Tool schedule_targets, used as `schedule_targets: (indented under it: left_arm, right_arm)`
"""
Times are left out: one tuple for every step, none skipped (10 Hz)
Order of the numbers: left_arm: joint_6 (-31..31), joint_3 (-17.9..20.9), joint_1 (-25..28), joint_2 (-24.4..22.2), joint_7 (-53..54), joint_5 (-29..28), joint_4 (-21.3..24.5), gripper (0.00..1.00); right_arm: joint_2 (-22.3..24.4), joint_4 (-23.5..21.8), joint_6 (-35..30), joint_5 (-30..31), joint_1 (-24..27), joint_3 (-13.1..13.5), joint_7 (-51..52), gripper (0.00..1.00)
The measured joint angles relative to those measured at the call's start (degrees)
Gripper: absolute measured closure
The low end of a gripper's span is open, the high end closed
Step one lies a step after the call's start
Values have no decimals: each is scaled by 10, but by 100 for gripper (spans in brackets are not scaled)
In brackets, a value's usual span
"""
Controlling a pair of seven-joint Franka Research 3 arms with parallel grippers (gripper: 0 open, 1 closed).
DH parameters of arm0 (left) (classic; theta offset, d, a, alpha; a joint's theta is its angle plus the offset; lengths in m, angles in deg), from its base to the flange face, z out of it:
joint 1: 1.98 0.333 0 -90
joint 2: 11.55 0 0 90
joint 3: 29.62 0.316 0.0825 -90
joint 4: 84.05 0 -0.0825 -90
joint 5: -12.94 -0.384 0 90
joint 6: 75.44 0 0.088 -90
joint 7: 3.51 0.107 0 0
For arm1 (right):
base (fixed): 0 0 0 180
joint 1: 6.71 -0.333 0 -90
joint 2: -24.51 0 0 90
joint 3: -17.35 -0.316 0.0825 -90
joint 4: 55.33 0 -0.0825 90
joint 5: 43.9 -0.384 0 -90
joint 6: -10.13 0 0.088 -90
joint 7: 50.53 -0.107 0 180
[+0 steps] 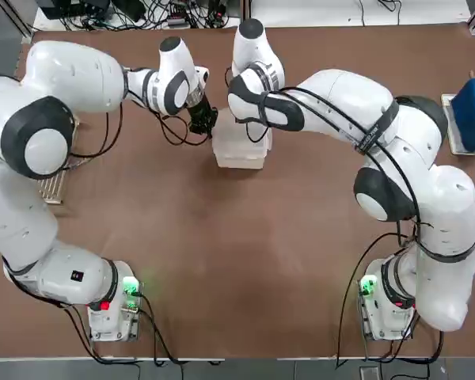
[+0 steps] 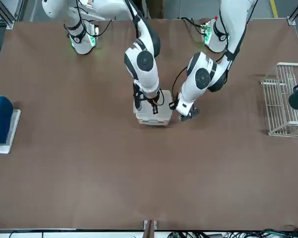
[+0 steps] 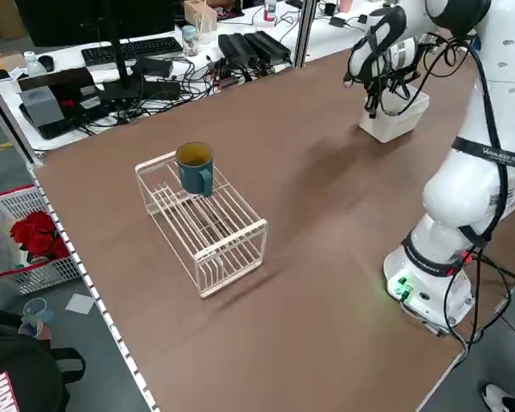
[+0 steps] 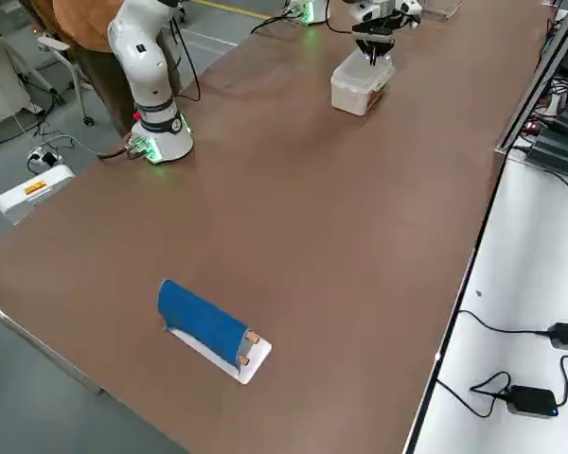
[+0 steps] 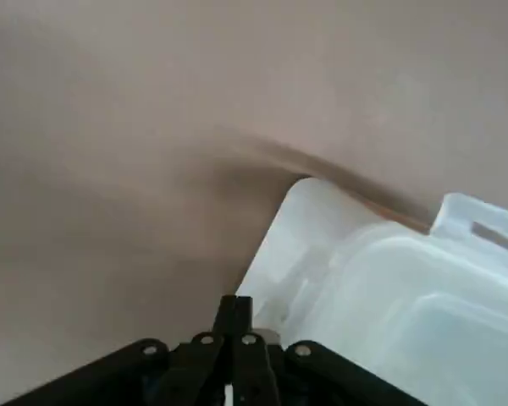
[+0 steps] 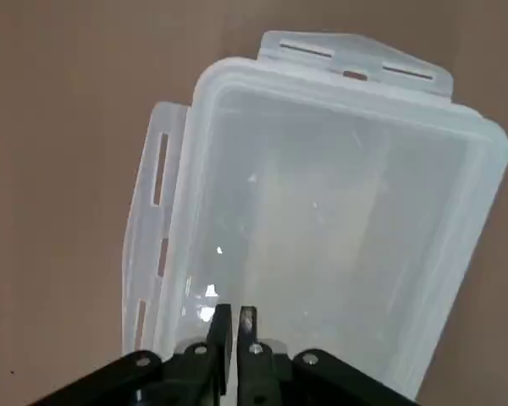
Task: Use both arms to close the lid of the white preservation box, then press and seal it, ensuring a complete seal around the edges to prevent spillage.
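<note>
Two arms work at the far middle of the table [image 1: 222,261]. The right gripper [image 6: 234,326] hangs over the lid [image 6: 339,220], its fingers nearly pinched together and holding nothing, tips at or just above the lid's near edge; contact cannot be confirmed. The left gripper [image 5: 234,315], fingers fully together and empty, sits just beside the box [image 1: 239,149], at a corner where a latch tab [image 5: 309,228] sticks out.

The lid lies flat on the box, but the tabs splay outward and look unlatched. The likely failure: pressing at one edge alone could seat that side and leave the opposite edge proud, so the seal leaks. The box is light; an off-centre push from either gripper may tip it or slide it across the table. The left gripper's thin closed tips could slip off a tab or bend it rather than snap it down.

Counted: one rack [image 3: 204,227], one blue roll [image 4: 202,319], one box, one lid, one cup [image 3: 195,166] on the rack, two tabs visible.
</note>
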Motion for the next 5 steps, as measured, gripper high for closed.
schedule_targets:
  left_arm:
    - [0,0,0,0,0,0,0,99]
    - [0,0,0,0,0,0,0,99]
    - [0,0,0,0,-3,0,0,99]
    - [-2,0,-1,0,-6,0,0,99]
    - [-5,0,-2,0,-13,0,0,99]
  right_arm:
    - [0,0,0,0,0,0,0,91]
    - [0,0,0,0,0,0,0,91]
    - [0,0,0,0,0,0,0,91]
    - [0,0,-1,0,0,0,0,91]
    - [0,0,-1,0,0,0,0,91]
